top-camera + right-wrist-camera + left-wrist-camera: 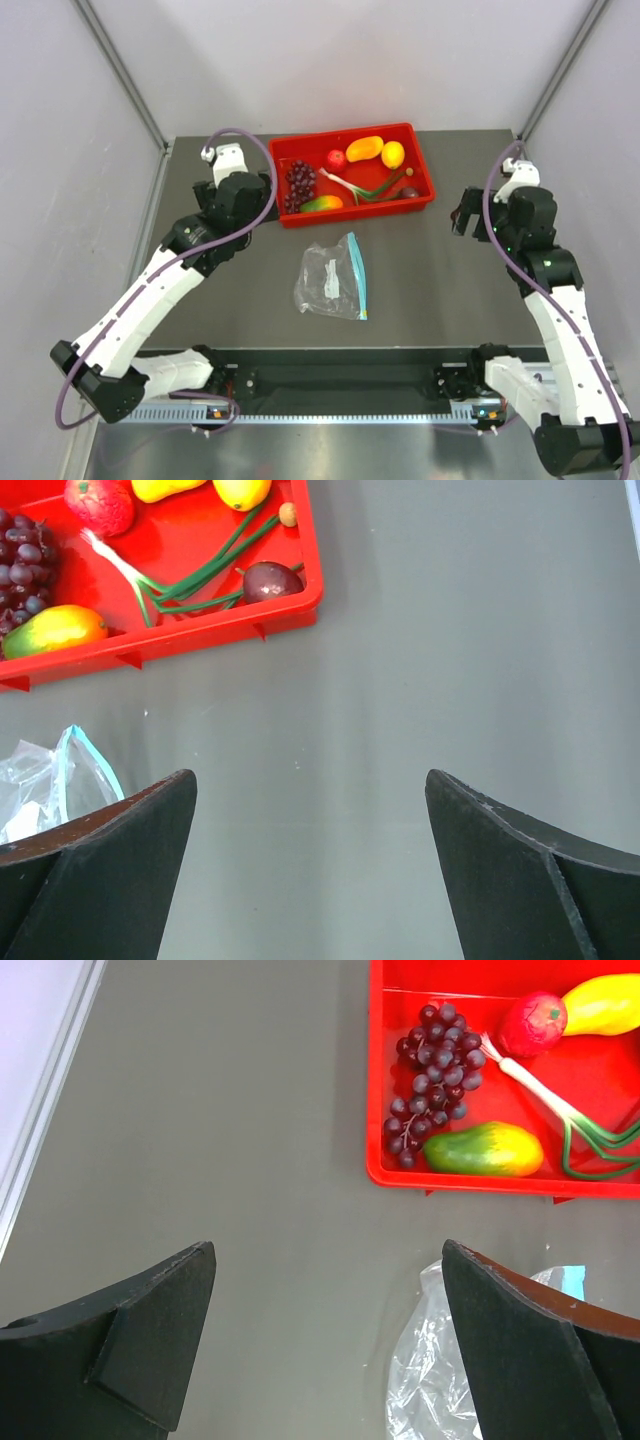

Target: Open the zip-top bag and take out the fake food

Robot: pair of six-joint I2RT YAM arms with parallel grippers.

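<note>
The zip-top bag (333,280) lies flat on the grey table, teal zip strip on its right edge, and looks empty. It shows in the left wrist view (430,1360) and the right wrist view (40,790). The lemon (393,154), the orange-yellow mango-shaped fruit (364,149) and the maroon piece (409,193) lie in the red tray (350,214). My left gripper (262,205) is open and empty (328,1250), up and left of the bag, beside the tray's left end. My right gripper (468,215) is open and empty (308,777), right of the tray.
The tray also holds a purple grape bunch (300,183), a small red ball (337,159), a green-orange fruit (322,204) and a green onion (365,188). Grey walls close the table at the left, back and right.
</note>
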